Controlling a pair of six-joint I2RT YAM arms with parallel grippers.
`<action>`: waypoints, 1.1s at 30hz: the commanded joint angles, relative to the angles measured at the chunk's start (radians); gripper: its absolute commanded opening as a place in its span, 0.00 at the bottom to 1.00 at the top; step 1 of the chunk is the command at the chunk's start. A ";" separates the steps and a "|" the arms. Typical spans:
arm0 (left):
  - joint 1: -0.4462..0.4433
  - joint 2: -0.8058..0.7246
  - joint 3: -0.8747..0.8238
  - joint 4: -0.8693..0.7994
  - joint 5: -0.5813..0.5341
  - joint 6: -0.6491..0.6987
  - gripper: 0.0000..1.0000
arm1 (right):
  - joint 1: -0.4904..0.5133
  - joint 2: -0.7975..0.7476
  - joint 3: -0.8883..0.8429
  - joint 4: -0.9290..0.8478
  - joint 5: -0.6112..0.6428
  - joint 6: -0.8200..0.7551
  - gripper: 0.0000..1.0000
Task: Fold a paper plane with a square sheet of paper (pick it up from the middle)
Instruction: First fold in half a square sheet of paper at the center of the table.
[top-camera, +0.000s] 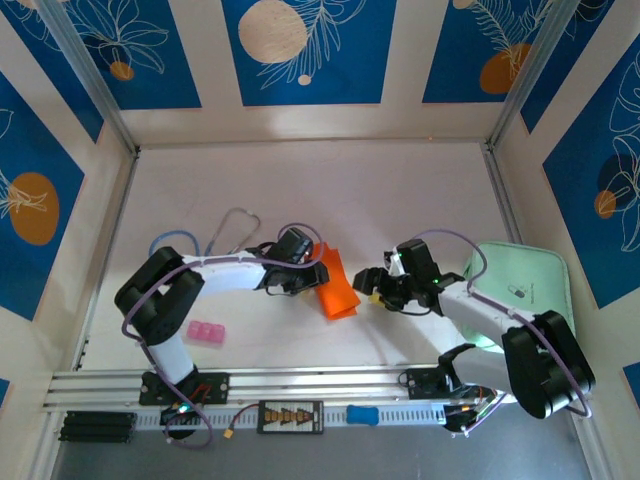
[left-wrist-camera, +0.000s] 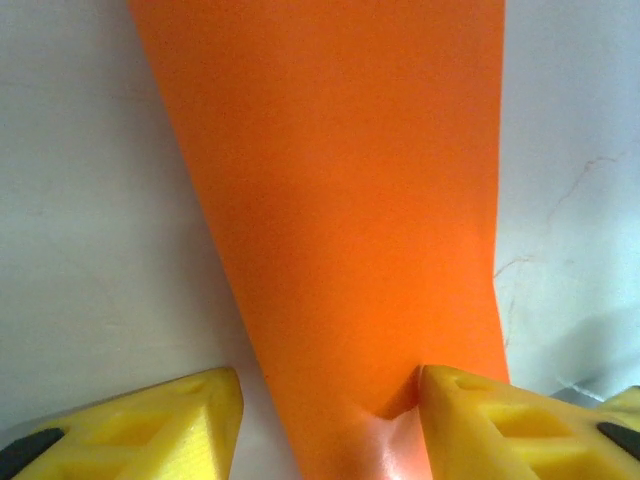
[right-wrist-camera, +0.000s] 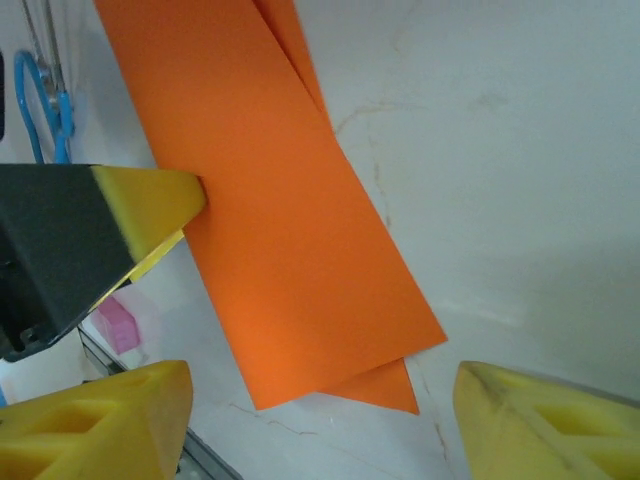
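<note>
Overhead, sheet: the orange sheet of paper (top-camera: 336, 285), folded into a long strip, lies on the table (top-camera: 300, 190) between the two arms, left of the green tray (top-camera: 530, 280) and right of the pink block (top-camera: 205, 333).
Overhead, risk: both arms crowd one small strip; I judge that if one pulls while the other pins, it tears or skids askew.
Overhead, pose: the left gripper (top-camera: 310, 272) reaches in from the left onto the strip's upper left edge; the right gripper (top-camera: 368, 285) sits just beside its right edge, wrist bent down.
Left wrist, risk: the paper puckers against the right-hand finger (left-wrist-camera: 490, 420); more push there would likely crease it off the fold line.
Left wrist, claw: jaws parted astride the narrow end, the other finger (left-wrist-camera: 150, 420) beside the paper; nothing is pinched.
Right wrist, risk: two layers splay at the near corner; closing now could catch one layer alone and spoil the fold.
Right wrist, claw: released, fingers wide at either side of the strip's near end, apart from it; the left arm's fingertip (right-wrist-camera: 155, 205) touches the strip's left edge.
</note>
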 joint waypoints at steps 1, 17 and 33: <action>0.010 0.015 0.026 -0.103 -0.058 0.050 0.51 | 0.015 0.042 0.057 0.019 -0.034 -0.039 0.64; 0.012 0.087 0.157 -0.252 0.034 0.274 0.52 | 0.050 0.216 0.175 -0.002 0.001 -0.052 0.43; 0.010 0.137 0.202 -0.282 0.079 0.335 0.56 | 0.046 0.302 0.196 0.051 -0.062 -0.057 0.16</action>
